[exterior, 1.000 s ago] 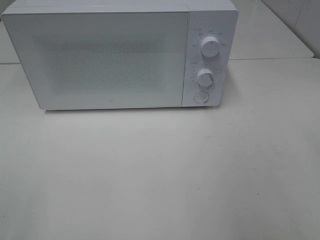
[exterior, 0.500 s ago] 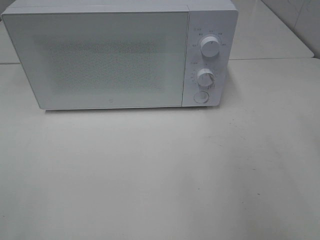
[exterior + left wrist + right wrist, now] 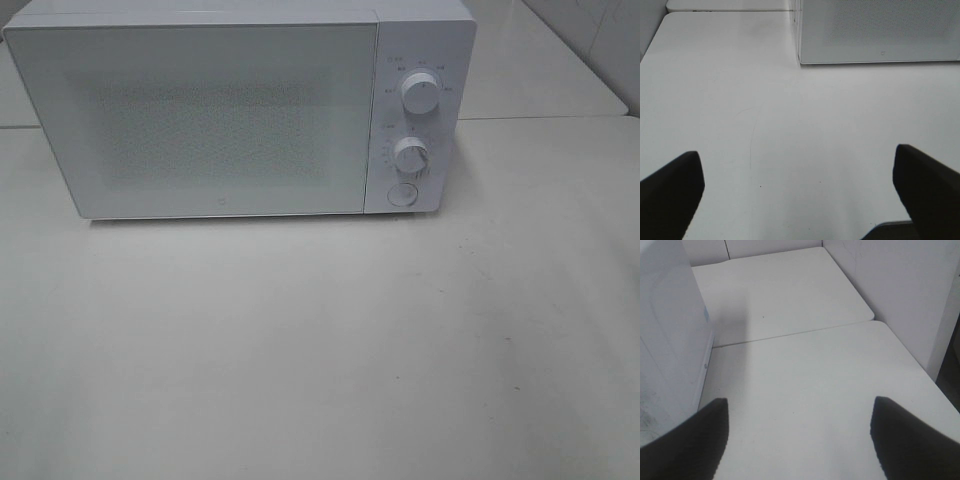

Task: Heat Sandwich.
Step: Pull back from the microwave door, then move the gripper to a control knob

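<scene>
Mia: Where is the sandwich?

Ben: It shows in none of the views. The microwave point(image 3: 220, 110) sits in the upper left of the high view. Its door point(image 3: 200, 120) is shut and cloudy, so the sandwich may be inside. Nobody can tell.

Mia: What are the robot's hands doing?

Ben: The left hand point(image 3: 796, 155) is wide open and holds nothing. The right hand point(image 3: 800, 404) is open too, and empty. Both hang over the table point(image 3: 320, 350). Neither one shows in the high view.

Mia: So what should the robot do?

Ben: Most likely it should work the panel on the right end of the microwave. The top knob point(image 3: 420, 93) sits over the low knob point(image 3: 411, 157), with a round button point(image 3: 402, 194) under them. The right hand is on that side, so it should go. It should come straight at one knob from the front, close softly around it and turn slowly. A hard push could slide the microwave back.
</scene>
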`<control>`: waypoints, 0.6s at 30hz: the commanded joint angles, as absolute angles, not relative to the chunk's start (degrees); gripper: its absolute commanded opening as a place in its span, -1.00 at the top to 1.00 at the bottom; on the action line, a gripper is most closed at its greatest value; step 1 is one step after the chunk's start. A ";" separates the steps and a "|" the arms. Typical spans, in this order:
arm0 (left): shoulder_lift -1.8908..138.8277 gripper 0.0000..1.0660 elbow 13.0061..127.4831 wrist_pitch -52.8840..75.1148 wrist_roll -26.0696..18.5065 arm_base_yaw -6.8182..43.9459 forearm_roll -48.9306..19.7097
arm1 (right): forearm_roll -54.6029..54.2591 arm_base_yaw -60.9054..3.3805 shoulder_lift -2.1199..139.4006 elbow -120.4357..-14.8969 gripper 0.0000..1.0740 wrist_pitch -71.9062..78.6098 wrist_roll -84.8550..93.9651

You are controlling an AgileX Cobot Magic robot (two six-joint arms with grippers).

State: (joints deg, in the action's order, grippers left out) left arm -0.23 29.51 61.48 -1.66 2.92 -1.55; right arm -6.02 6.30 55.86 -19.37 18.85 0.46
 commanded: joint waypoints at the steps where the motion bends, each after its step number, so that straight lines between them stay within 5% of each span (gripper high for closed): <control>1: -1.66 -0.82 29.45 61.25 -1.15 2.69 -1.95 | -7.51 5.56 58.61 -17.19 -0.42 28.82 0.86; 18: -1.66 -0.82 29.45 61.25 -1.15 2.69 -1.95 | -32.43 -22.06 79.30 -15.53 -0.55 58.27 15.87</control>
State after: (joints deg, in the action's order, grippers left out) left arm -0.23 29.51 61.48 -1.66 2.92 -1.55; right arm -28.19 -18.79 77.18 -15.53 54.37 13.58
